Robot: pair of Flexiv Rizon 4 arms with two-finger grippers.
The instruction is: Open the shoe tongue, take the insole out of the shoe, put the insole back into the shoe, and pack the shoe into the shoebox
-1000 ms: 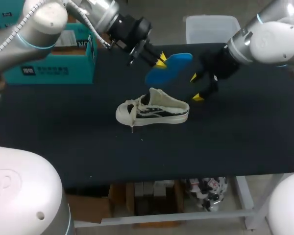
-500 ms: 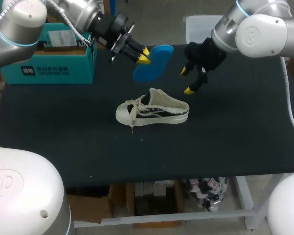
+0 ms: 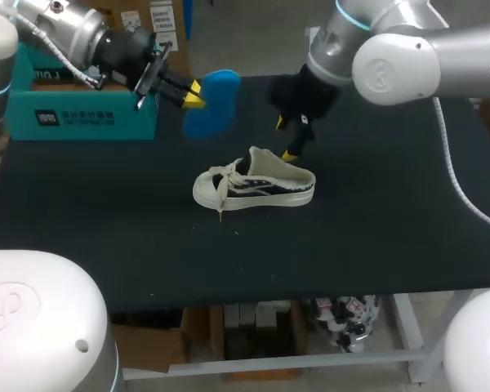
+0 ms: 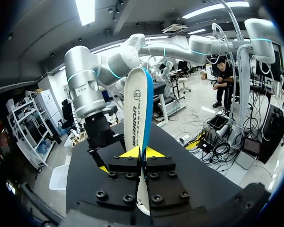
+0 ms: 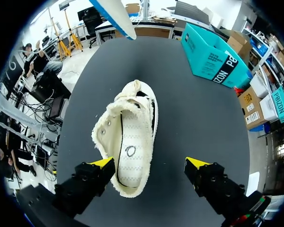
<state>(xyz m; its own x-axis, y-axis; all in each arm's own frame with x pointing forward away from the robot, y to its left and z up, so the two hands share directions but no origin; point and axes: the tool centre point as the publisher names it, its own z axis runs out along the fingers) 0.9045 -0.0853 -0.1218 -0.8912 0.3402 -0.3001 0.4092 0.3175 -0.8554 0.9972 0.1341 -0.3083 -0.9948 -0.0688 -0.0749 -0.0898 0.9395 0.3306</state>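
Note:
A cream and black sneaker [image 3: 253, 184] lies on its sole mid-table, toe to the left. In the right wrist view the sneaker [image 5: 125, 142] shows an open mouth with a pale lining inside. My left gripper [image 3: 192, 92] hovers above the table left of the shoe, shut on the blue insole [image 3: 208, 104]. The left wrist view has the insole [image 4: 137, 109] standing on edge between the yellow tips of my left gripper [image 4: 142, 153]. My right gripper [image 3: 286, 139] hangs open just above the shoe's heel. Its fingers [image 5: 149, 164] straddle the heel end without touching it.
The teal shoebox [image 3: 82, 98] stands at the table's far left, behind my left gripper, and also shows as the shoebox [image 5: 213, 52] in the right wrist view. Black tabletop [image 3: 392, 212] lies bare to the right and in front of the shoe.
My left arm has carried the insole leftward, toward the shoebox. My right gripper, still open, has moved left and now stands over the shoe's heel.

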